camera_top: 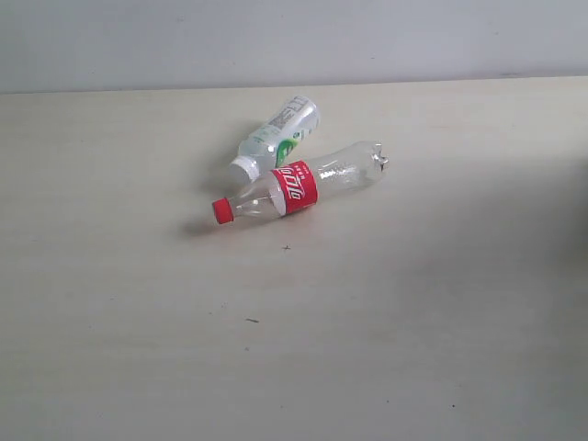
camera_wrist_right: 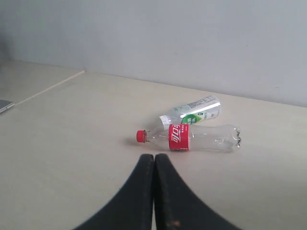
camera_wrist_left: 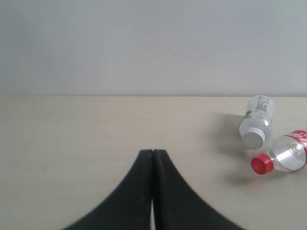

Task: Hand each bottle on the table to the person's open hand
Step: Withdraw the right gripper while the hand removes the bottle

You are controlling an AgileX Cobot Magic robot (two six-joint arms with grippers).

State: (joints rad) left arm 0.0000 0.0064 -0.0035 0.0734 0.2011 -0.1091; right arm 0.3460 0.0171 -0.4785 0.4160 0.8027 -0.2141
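Table (camera_top: 138, 349): red-label bottle (camera_top: 296, 186) beside green-label bottle (camera_top: 276, 138).

Left fingers (camera_wrist_left: 141, 191): two matte black pieces are shown, narrow and rounded at the tips and widened toward the base in smooth outward curves, so that a flared, bell-like outline is formed.
Left seam: a thin straight line is seen running lengthwise between the two pieces, turning paler near the base.
Right fingers (camera_wrist_right: 140, 196): a pair of the same matte black and the same flared outline is shown.
Right seam: a thin pale line is seen between the two pieces.
Right mark: a small orange-brown speck (camera_wrist_right: 175, 223) is seen on one piece, near the base.
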